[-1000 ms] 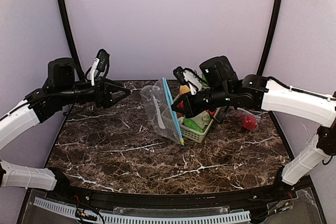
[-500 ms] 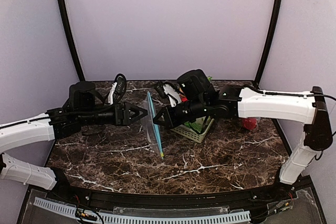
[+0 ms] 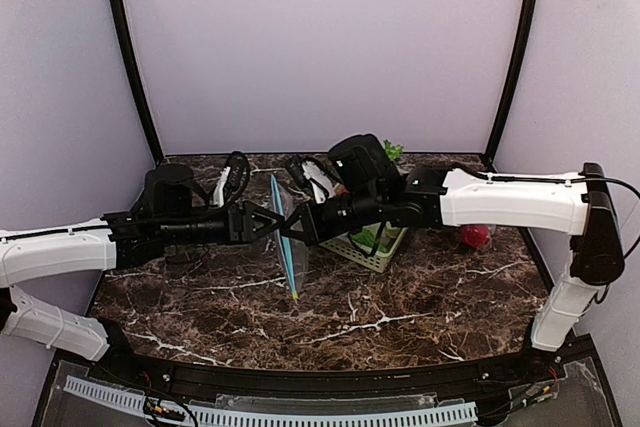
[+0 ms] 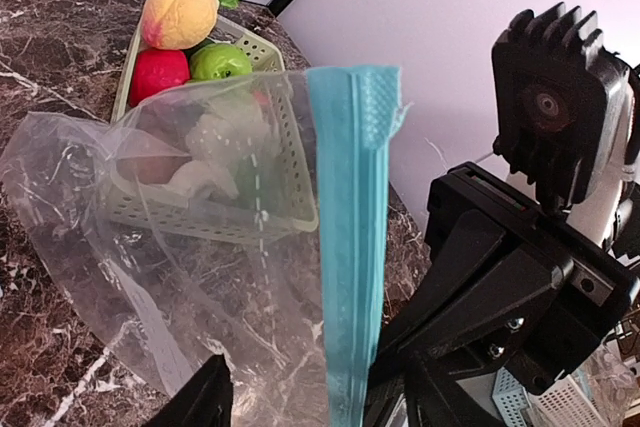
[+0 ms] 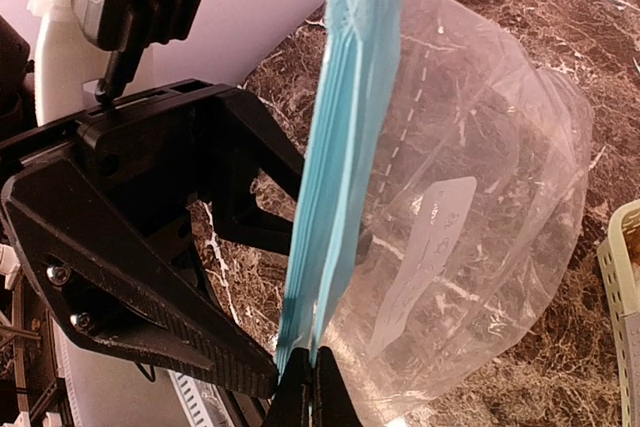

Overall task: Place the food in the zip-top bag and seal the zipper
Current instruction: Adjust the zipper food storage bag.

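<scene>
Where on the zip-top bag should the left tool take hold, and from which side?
Grip the teal zipper strip, its stiff edge, away from where the right tool pinches it. The zip-top bag hangs with that strip upright and facing the left tool, so come level from the left, fingers astride it.

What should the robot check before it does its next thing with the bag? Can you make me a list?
1. Does the right gripper hold the bag? Ok: it is shut on the teal zipper strip.
2. Does the left gripper grip the strip? Not ok: it is open, with a finger on each side.
3. Is the bag's mouth open? Not ok: the strip looks pressed flat.
4. Is the food in the bag? Not ok: the bag looks empty, and fruits sit in the basket.
</scene>
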